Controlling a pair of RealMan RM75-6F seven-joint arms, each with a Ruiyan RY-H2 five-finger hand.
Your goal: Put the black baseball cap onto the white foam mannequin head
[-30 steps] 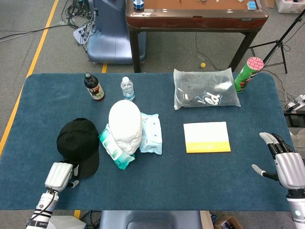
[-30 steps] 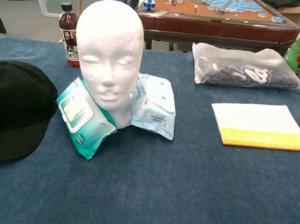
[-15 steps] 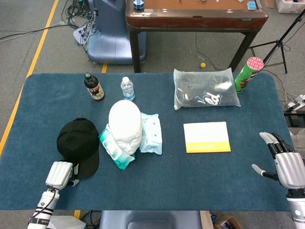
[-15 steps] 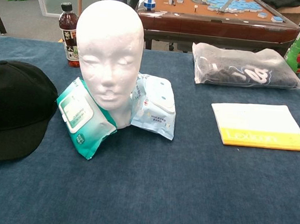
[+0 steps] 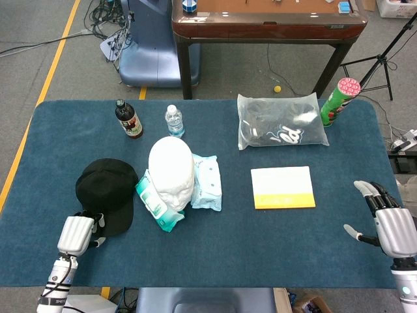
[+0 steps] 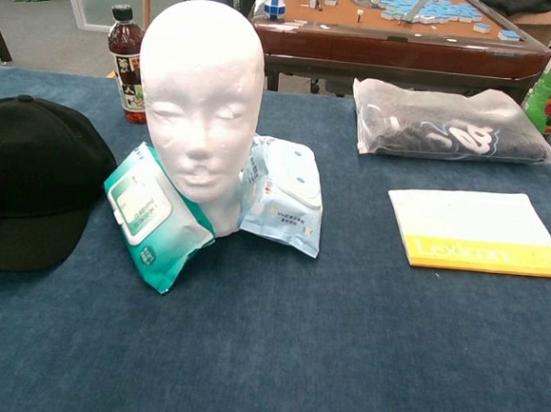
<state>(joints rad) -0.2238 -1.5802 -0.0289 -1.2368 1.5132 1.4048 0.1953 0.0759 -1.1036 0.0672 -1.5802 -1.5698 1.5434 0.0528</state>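
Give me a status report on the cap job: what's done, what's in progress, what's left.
Done: nothing final; the mannequin head is bare. In progress: the left hand is at the brim of the black cap, apparently gripping it, though the fingers are partly hidden; the cap sits beside the head on the table. The right hand hovers open at the table's edge. Left: lift the cap and seat it on the head.

Blue-covered table (image 5: 215, 254) — cap (image 5: 104, 192) at nine o'clock, foam head (image 5: 171, 171) central, booklet (image 5: 282, 187) at three.
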